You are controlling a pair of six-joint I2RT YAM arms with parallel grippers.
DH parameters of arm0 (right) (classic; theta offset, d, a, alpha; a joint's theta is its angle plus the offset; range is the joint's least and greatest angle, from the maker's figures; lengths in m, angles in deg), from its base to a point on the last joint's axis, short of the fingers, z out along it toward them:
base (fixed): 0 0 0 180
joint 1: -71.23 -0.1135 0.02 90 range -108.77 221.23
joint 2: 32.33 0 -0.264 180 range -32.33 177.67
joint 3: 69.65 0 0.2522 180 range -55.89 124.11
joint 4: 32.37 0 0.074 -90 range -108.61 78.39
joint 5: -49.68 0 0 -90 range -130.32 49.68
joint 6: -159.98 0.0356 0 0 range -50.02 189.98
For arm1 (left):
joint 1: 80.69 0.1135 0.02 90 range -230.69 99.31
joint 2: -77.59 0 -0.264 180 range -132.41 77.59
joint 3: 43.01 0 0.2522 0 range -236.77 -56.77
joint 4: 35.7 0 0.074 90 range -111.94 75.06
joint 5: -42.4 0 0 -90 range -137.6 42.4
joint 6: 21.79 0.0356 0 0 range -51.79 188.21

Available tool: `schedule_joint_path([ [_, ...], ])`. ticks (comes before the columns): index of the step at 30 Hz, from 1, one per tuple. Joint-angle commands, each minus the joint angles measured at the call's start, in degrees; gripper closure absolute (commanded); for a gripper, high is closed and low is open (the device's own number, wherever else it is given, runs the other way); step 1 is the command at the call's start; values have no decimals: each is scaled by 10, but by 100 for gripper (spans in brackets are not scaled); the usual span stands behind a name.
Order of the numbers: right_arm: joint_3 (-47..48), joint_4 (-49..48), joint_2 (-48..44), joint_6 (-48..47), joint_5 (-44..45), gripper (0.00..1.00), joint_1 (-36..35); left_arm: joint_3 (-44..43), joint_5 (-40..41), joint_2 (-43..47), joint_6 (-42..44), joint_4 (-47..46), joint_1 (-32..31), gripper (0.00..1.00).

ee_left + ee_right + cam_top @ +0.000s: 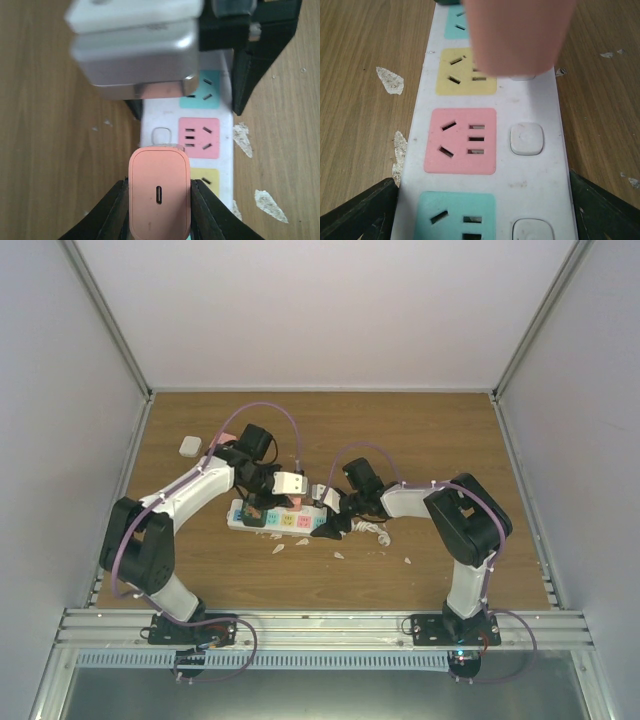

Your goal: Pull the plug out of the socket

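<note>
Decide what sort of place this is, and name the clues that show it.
Probably a robot test cell: plain white walls box in a wooden table, two robot arms are bolted to a metal rail at its near edge.

- power strip lies mid-counter, lengthwise L–R
- plug over strip's middle, betw. left hand fingers, both touching its sides
- right hand straddles strip's R end, fingers against both long sides
- scraps just in front of strip
- small block well apart, back-L
</note>
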Motion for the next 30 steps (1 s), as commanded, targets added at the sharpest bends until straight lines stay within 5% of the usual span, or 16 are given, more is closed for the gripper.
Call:
schedule_joint_path([
  [1,-4,9,19,8,36,63,-9,-33,-45,28,-2,4,33,87],
  [13,4,22,16,5,31,62,-6,-70,-148,27,-34,62,191,84],
  [22,9,29,13,1,33,61,-6,-101,-213,-44,-67,92,355,83],
  [30,13,34,13,0,35,61,-5,-146,-218,-137,-93,101,432,82],
])
